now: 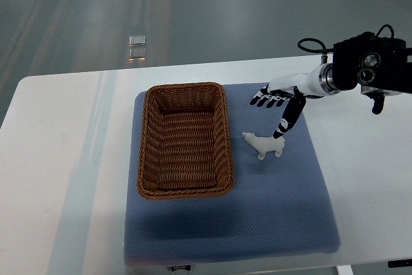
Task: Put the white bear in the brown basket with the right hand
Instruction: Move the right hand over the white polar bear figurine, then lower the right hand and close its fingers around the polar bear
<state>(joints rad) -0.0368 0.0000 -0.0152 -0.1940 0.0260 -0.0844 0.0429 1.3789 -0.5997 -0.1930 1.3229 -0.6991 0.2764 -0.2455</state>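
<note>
1. Bear (264, 145) lying on the blue mat (283, 217), white, just beside the basket's right wall, head toward the basket.
2. Basket (185, 140) resting on the left half of the same mat (brown wicker, rectangular, nothing inside), long side running away from the camera.
3. Right hand (278, 104) reaching in from the right edge on a white forearm, black fingers (265, 101) spread and pointing left, grasping nothing.
4. Thumb (285, 120) angled down toward the bear's back end, tip very close above it; contact impossible to tell from this steep angle.
5. Mat lying on a white table (58, 159), covering most of the middle and near part.
6. Black camera-like block (370, 66) sitting on the arm near the right edge, with a looped cable (312, 45) on top.
7. Grey floor (193, 11) beyond the table, with a small shiny plate (136, 47) on it.
</note>
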